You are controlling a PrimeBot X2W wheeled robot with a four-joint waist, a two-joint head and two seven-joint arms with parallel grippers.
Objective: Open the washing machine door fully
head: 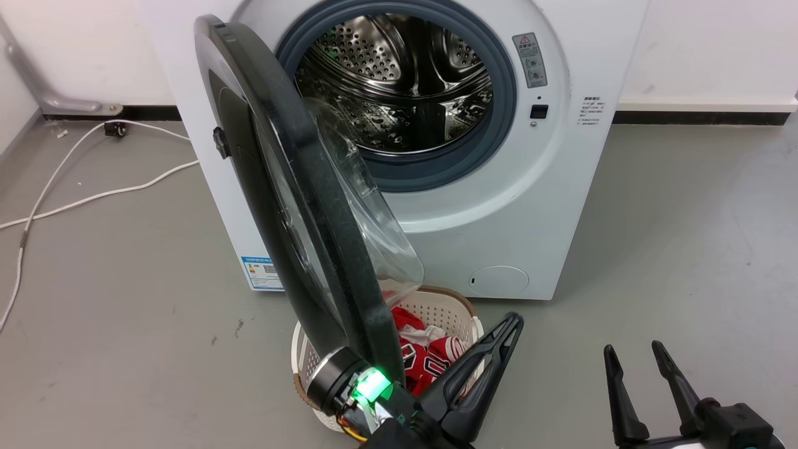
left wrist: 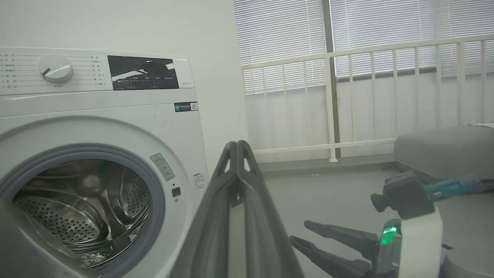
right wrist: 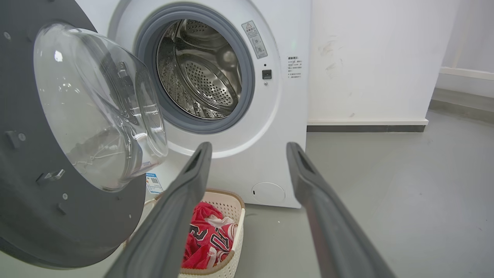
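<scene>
Jutting outward, door (head: 324, 206) edge-on beside left claw (head: 512, 322)

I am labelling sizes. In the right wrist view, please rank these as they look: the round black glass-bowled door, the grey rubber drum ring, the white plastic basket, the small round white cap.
1. Round black door, enlarged by nearness.
2. Grey rubber drum ring.
3. White plastic basket, partly hidden.
4. Small round white cap.

The washing machine door (head: 315, 193), a glossy black disc with a bulging clear glass bowl (right wrist: 96, 108), stands swung out roughly square to the white washing machine (head: 548, 206), hinged on the porthole's left, leaving the perforated steel drum (head: 399, 81) exposed.
</scene>
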